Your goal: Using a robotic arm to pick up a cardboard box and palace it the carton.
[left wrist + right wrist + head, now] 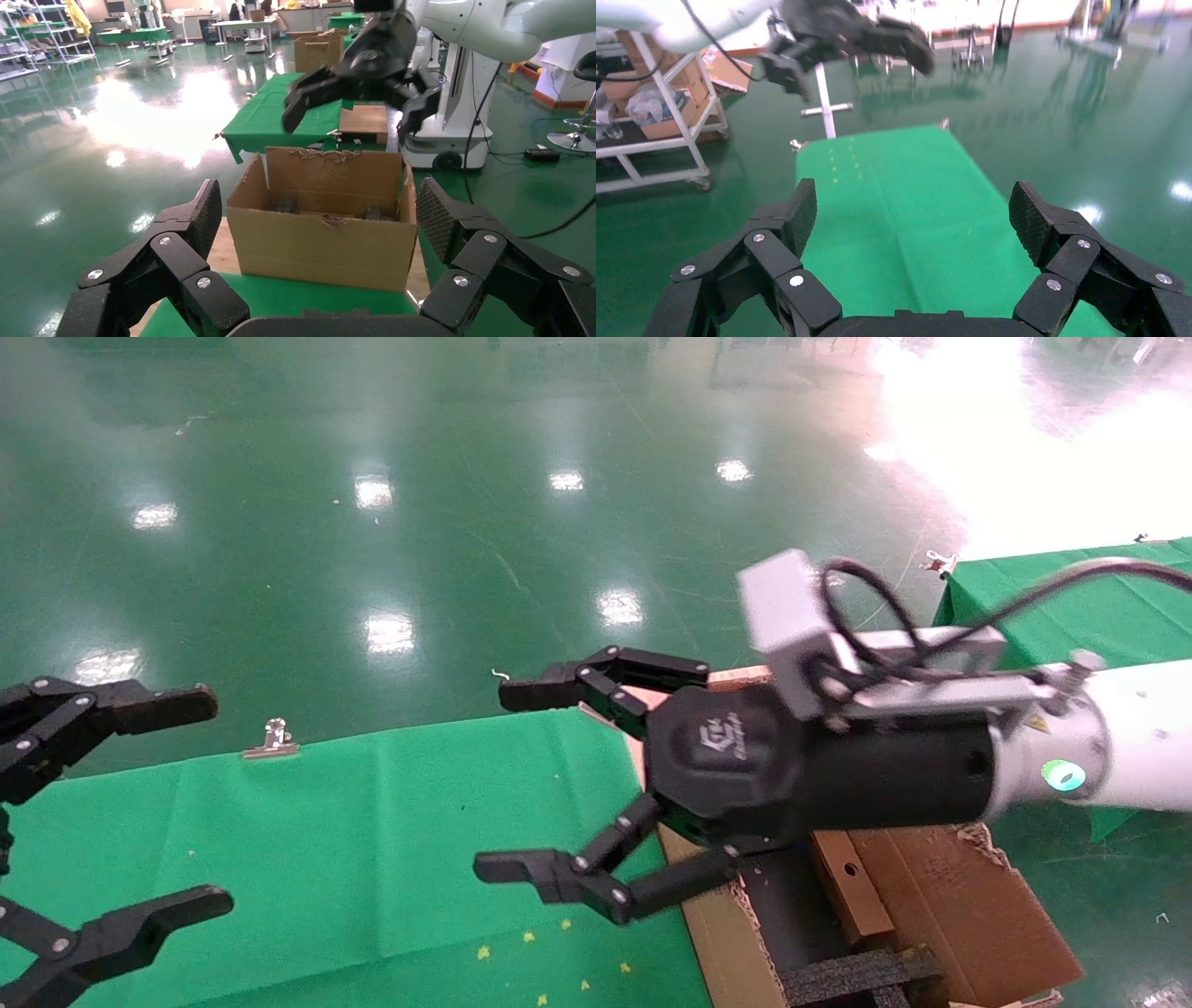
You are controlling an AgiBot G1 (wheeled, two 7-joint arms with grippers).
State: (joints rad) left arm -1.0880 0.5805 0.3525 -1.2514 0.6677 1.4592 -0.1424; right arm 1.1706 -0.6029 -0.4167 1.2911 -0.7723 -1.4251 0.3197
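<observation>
While the left pincer (pixel 200 803), all black with multi-link fingers, sits at the left edge of the head view with its fingers spread wide and nothing between them, it hangs over the green cloth-covered counter (pixel 372 859) filling the lower left. A silver binder clip (pixel 272 740) grips the cloth's far edge, left of centre. Small yellow specks dot the cloth near the bottom centre.

Centre frame: right pincer (pixel 507 780) on the white jointed robotic arm (pixel 1131 738), also spread wide and empty, fingertips over the cloth's right edge. The grey camera block and black cables sit above the wrist, the teal ring glows at right of centre.

Lower right, below the arm: large brown corrugated carton (pixel 959 905) with ragged torn flaps, on the counter's right end. The small brown cardboard box (pixel 849 887) with a round hole lies inside the carton, next to black foam dividers (pixel 857 975).

Left wrist view: carton (pixel 320 242) on the counter's far end, right pincer (pixel 351 105) hovering above it.

Upper right of the head view: a second green-cloth counter (pixel 1080 603).
</observation>
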